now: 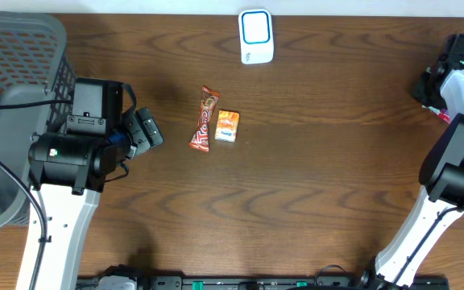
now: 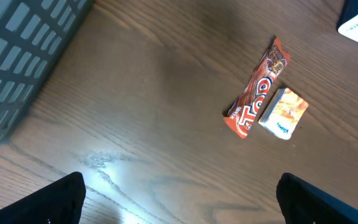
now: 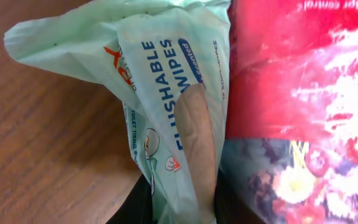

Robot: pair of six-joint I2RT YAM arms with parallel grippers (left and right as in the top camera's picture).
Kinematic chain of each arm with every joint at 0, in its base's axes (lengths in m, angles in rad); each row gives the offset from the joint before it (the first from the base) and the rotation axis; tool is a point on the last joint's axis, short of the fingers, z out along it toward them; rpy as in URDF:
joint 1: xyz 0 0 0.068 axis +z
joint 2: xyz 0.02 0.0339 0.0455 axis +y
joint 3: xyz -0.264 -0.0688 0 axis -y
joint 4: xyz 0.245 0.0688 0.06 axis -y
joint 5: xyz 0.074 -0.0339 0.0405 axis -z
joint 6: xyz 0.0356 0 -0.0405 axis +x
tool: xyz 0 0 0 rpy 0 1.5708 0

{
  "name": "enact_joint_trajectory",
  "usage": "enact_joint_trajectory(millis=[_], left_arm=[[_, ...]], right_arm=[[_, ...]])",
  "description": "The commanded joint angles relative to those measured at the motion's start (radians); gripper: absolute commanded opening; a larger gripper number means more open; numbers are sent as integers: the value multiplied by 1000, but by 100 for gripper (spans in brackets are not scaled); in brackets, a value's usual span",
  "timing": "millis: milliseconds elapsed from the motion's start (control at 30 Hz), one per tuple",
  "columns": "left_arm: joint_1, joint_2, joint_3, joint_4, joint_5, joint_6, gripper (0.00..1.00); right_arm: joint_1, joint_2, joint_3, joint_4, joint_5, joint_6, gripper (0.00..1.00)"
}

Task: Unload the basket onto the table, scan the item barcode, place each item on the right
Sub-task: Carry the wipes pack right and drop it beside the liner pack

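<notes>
Right wrist view: the right claw (image 3: pixel 178 210) pinches the bunched end of a pale-green soft plastic wipes pack (image 3: pixel 160 74), directly ahead of its jaws. Expect light, limp, slippery film; grip the fuller body. The left claw (image 2: pixel 179 199) gapes empty.

a crumpled pale green plastic pack of flushable wipes (image 3: pixel 160 74) shows its blue lettering; a white scanner with a blue-ringed face (image 1: pixel 256 36) sits at the wooden table's (image 1: pixel 337 161) far edge.

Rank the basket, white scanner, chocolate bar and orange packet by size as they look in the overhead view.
1. basket
2. white scanner
3. chocolate bar, longer but narrower than the scanner, so these two are close
4. orange packet
</notes>
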State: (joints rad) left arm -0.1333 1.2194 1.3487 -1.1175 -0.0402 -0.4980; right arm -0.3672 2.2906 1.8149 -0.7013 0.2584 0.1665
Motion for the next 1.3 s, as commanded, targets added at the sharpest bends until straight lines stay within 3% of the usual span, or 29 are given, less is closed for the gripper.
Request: enact_joint_trajectory(millis=[0,33,67,300,533,833,967,1067,1267], left_arm=[[4,-6,10,0,-13,-5,98],[4,-6,10,0,-13,-5,98],[4,-6,10,0,-13,-5,98],[4,-6,10,0,-13,-5,98],[4,-6,10,0,-13,-5,98],[4,-6,10,0,-13,-5,98],[4,-6,10,0,-13,-5,98],[4,-6,10,0,-13,-5,98],[4,-6,10,0,-13,-5,98]], right_arm=[[2,2,76,-27,28,19,48],[2,2,93,-43,28,19,64],[3,2,110,-56,28,19,69],[37,2,269,-194,-50,20,80],[107,-1,338,-228,-335,20,80],[247,0,337,-282,-871,19,75],[343,0,337,-337,-877,19,79],[416,0,330,-359,-846,19,99],[570,1,310,-369,-726,20,99]])
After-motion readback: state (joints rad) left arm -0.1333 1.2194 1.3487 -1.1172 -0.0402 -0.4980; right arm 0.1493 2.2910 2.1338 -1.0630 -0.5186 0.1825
